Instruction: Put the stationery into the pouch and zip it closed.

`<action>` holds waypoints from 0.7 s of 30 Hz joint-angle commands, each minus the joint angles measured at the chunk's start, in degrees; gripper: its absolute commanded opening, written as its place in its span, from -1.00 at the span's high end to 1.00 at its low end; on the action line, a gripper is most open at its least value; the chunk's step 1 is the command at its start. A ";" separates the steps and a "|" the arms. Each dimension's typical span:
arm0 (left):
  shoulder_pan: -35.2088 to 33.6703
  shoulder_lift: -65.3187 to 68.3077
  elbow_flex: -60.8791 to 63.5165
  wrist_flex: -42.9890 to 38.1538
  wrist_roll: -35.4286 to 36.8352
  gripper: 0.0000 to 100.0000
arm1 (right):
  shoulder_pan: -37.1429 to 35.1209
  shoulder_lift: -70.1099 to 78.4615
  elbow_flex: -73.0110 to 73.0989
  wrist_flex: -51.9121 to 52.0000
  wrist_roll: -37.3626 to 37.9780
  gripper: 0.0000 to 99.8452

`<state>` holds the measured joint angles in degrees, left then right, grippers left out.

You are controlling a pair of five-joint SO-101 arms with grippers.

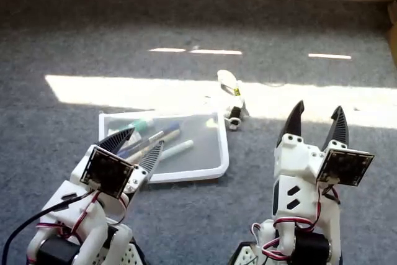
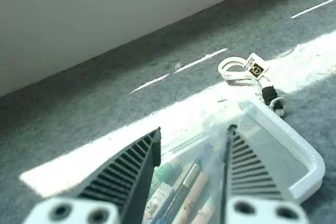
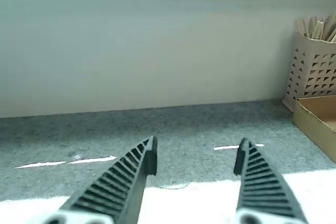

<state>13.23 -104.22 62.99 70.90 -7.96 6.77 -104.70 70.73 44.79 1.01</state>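
We see the pouch [image 1: 208, 147] lying flat on the grey table [image 1: 310, 35], left of centre, w/ pens [image 1: 155, 138] apparently inside it, seen through the mesh. Their long axis runs diagonally, from the left arm's side toward the far right corner.

The left pincer [image 1: 147, 136] sits right over the pouch's near-left part, jaws apart & gripping nothing. In its wrist view the pens [image 2: 184, 187] lie between the jaws, roughly in line w/ them. The right pincer [image 1: 319, 105] is also spread & empty, well apart from the pouch, off to its right.

A white corded item [image 1: 232, 100] w/ a black end lies just beyond the pouch's far right corner. We can't tell if it's attached there or loose.

We judge the left arm clearly nearer the pouch & pens. The corded item lies between the two arms, prob. nearer the right one. We can't make out the zip, so we can't say whether it's open or shut.
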 commanded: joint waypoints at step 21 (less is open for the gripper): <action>0.66 -0.04 3.56 -0.53 0.88 0.99 | -0.75 -0.57 -7.16 25.98 -8.00 0.93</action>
<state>13.23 -104.22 64.75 70.29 -7.96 6.07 -104.79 66.42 67.82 -1.54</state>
